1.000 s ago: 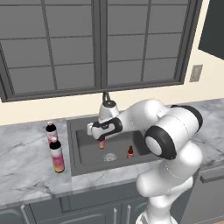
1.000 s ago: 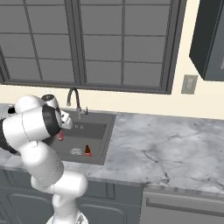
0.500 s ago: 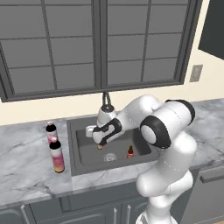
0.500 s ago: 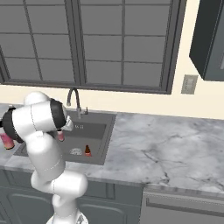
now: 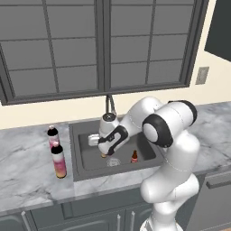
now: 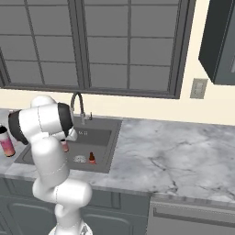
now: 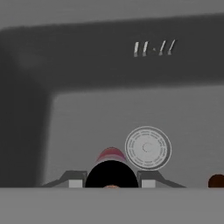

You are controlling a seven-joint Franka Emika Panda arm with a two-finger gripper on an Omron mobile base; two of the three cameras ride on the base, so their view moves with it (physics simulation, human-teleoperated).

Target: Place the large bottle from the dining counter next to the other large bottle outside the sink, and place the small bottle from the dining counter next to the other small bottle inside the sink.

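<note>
My two-finger gripper (image 7: 111,183) hangs low inside the dark grey recessed sink (image 5: 85,158), fingers clamped on either side of the small black-capped bottle with a pink-red body (image 7: 111,168), which I hold just above the sink floor, seen from the hand camera cap-first. Just beside it on the basin floor lies the round silver drain strainer (image 7: 148,148), and at the edge of that view a small dark reddish cap (image 7: 216,180) peeks in. From the left base camera, my gripper (image 5: 104,151) sits over the left half of the basin, with the other small brown bottle with a red label (image 5: 134,156) standing upright to its right, the drain between them. Outside the sink, on the grey marbled counter (image 5: 27,171), two tall pink-bodied bottles with black caps (image 5: 56,152) stand upright, one just behind the other. The curved grey faucet (image 6: 78,106) rises behind the basin under the dark-framed window (image 6: 92,46).
</note>
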